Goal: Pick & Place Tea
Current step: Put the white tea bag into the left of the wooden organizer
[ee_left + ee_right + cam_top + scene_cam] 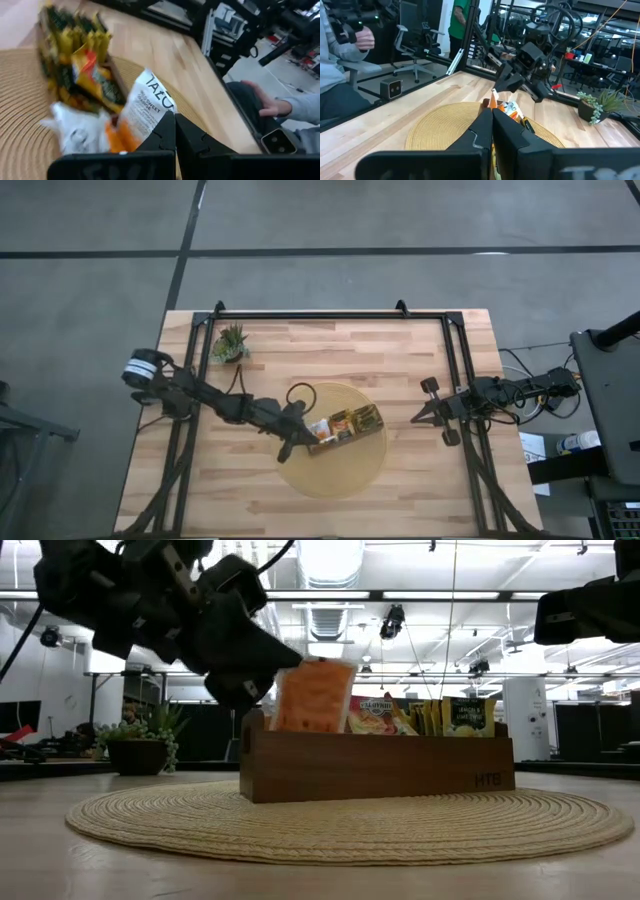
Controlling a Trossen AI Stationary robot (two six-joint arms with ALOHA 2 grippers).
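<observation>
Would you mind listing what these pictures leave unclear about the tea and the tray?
- Tray compartments: the low view shows only its wall; the high view is too small.
- Yellow sachets: blurred in the left wrist view, print unreadable.
- White-and-orange sachet in the left gripper: its lower edge is hidden by the fingers.

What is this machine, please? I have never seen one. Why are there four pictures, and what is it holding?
It is a robot with two dark arms at a wooden table, each ending in two fingers. One camera looks down from above, one sits at table height, and one rides on each wrist. On a round woven mat stands a long wooden tray of tea sachets. A small potted plant stands near a corner. The left gripper is at one end of the tray, shut on a white-and-orange sachet. The right gripper waits shut at the table's right side, holding nothing. The wrist views also show a person seated beside the table.
</observation>
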